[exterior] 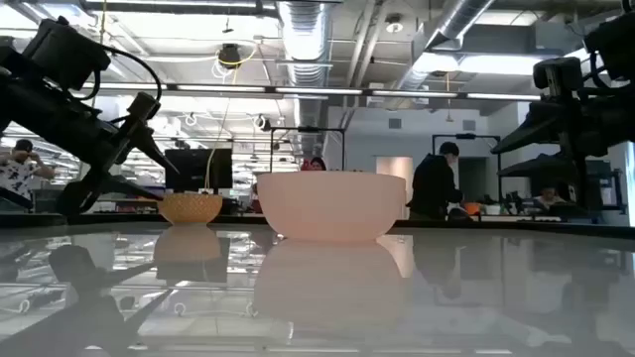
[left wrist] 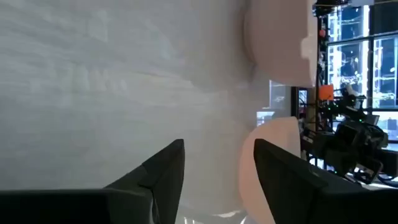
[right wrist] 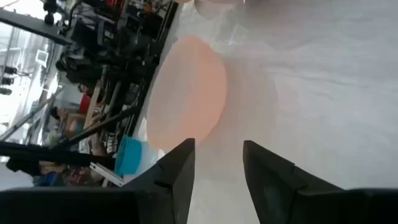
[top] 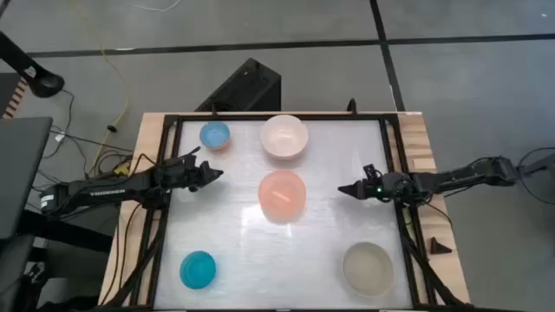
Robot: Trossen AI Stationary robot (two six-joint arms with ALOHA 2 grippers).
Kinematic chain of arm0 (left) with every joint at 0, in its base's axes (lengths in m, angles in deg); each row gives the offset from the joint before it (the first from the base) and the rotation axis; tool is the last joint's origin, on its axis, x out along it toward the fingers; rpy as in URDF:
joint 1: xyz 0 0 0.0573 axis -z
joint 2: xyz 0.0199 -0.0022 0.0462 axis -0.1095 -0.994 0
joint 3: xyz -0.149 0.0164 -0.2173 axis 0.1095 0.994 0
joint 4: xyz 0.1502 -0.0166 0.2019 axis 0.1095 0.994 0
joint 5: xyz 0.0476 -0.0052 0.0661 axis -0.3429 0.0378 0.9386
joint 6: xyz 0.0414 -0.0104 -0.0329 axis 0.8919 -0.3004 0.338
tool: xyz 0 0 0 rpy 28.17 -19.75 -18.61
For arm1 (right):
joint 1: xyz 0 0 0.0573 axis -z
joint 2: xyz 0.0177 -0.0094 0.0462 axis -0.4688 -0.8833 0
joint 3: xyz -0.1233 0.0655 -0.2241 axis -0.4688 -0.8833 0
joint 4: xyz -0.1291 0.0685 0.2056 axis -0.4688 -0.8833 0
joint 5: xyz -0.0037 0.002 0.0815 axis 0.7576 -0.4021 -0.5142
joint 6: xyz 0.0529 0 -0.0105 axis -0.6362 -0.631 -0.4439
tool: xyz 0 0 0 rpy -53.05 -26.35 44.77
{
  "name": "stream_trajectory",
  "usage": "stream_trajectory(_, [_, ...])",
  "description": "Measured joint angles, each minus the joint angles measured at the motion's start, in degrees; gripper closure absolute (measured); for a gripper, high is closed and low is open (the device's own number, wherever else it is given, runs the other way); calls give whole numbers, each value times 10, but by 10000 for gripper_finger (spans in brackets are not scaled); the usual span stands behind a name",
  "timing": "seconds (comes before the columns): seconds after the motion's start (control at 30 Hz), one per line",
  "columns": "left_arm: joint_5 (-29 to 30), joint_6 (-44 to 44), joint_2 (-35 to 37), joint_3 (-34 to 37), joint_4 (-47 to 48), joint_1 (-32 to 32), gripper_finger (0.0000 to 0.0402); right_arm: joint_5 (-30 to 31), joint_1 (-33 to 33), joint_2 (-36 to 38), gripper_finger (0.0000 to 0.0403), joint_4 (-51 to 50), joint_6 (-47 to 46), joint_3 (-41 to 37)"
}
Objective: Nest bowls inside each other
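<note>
One bowl (top: 282,194) mid-table, another (top: 284,137) behind it, three more (top: 214,135) (top: 198,269) (top: 368,267) near separate corners, none nested.

The desk (top: 234,234) has a smooth, glossy white top that mirrors the salmon-pink bowl (exterior: 330,206) and the ceiling lights in the low view, and it sits in a dark metal frame (top: 165,217) with bare pale wood (top: 149,139) showing along its outer edges. The bowls look like smooth plastic with a soft, satin sheen: the white bowl (top: 284,137), the grey-beige bowl (top: 368,267), the light blue bowl (top: 214,135) and the teal-blue bowl (top: 198,269). Both pairs of fingers (left wrist: 165,171) are matt dark plastic.
</note>
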Motion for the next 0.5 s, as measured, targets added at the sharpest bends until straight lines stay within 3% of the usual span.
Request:
stream_trajectory(0.2, [-8,5,0,0,-57,0,219,7,0,0,235,56,17,0])
stream_trajectory(0.5, [26,97,0,-11,-282,0,219,20,31,0,235,380,151,1])
